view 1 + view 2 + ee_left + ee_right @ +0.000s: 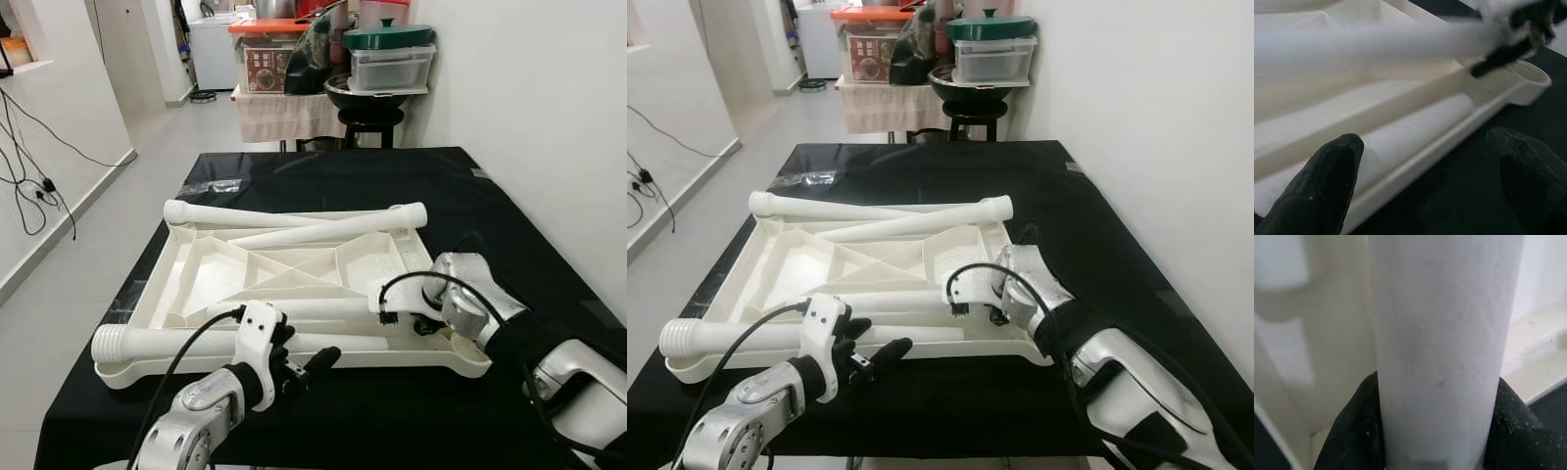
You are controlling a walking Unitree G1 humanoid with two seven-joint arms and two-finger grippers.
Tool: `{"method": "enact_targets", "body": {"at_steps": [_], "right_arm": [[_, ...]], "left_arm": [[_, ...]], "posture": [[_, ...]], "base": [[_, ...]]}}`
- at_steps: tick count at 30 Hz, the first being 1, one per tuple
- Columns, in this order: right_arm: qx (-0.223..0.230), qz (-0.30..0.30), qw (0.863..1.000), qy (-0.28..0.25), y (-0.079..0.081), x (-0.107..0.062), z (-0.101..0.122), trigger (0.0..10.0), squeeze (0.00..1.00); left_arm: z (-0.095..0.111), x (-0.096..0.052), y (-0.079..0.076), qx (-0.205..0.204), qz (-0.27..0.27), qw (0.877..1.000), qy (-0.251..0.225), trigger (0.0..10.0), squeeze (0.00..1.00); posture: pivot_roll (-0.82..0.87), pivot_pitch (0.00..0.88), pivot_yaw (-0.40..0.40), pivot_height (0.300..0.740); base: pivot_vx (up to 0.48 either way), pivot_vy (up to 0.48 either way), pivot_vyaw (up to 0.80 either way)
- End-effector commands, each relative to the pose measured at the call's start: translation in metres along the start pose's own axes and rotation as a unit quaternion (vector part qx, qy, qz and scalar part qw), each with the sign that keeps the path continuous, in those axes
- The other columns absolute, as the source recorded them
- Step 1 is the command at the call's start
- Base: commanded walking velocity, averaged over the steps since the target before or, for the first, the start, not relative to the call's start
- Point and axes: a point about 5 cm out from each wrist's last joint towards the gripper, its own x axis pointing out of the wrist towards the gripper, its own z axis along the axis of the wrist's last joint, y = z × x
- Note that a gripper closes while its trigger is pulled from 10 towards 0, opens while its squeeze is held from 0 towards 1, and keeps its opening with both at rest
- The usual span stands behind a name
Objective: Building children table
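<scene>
A white plastic table top (186,257) lies upside down on the black table (392,186). Two white legs (323,229) rest across its far side. A third leg (294,309) is held up above the middle, and my right gripper (1437,431) is shut on its right end, seen close up in the right wrist view. Another leg (157,343) with a ribbed end lies along the near rim. My left gripper (299,357) is open at that near rim, one finger (1317,191) above the leg (1410,142) and the other over the black cloth.
A white wall runs along the table's right side. Beyond the far end stands a stool (367,122) and a shelf with pots and plastic containers (392,59). Cables (29,186) hang down the wall on the left.
</scene>
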Motion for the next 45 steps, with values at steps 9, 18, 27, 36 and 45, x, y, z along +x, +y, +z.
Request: {"method": "enact_targets", "body": {"at_steps": [9,18,27,36,45], "right_arm": [[0.079,-0.037,0.991,-0.102,-0.026,-0.033,-0.003,0.0,0.00],[0.129,-0.064,0.955,-0.260,-0.021,-0.041,0.023,0.0,0.00],[0.104,-0.027,0.932,-0.347,0.012,-0.042,0.058,0.0,0.00],[0.083,0.012,0.920,-0.383,0.036,-0.042,0.072,1.5,0.00],[0.140,-0.054,0.885,-0.440,0.031,-0.035,0.086,10.0,0.00]], "left_arm": [[0.023,-0.001,0.010,0.007,0.024,0.999,-0.044,10.0,0.00],[0.087,-0.009,0.022,-0.060,0.032,0.978,-0.195,10.0,0.00],[0.140,-0.014,0.035,-0.059,0.022,0.958,-0.279,10.0,0.00],[0.148,-0.009,0.038,-0.058,0.024,0.956,-0.287,0.0,0.00],[0.152,-0.006,0.034,-0.064,0.001,0.954,-0.292,0.0,0.00]], "posture": [[-0.02,0.000,-0.011,0.740],[-0.01,0.000,-0.004,0.740],[-0.01,0.000,0.014,0.740],[-0.01,0.000,0.022,0.740],[-0.01,0.000,0.022,0.740]], "base": [[0.000,0.000,0.00],[0.000,0.000,0.00],[0.000,0.000,0.00],[0.000,0.000,0.00],[0.000,0.000,0.00]]}}
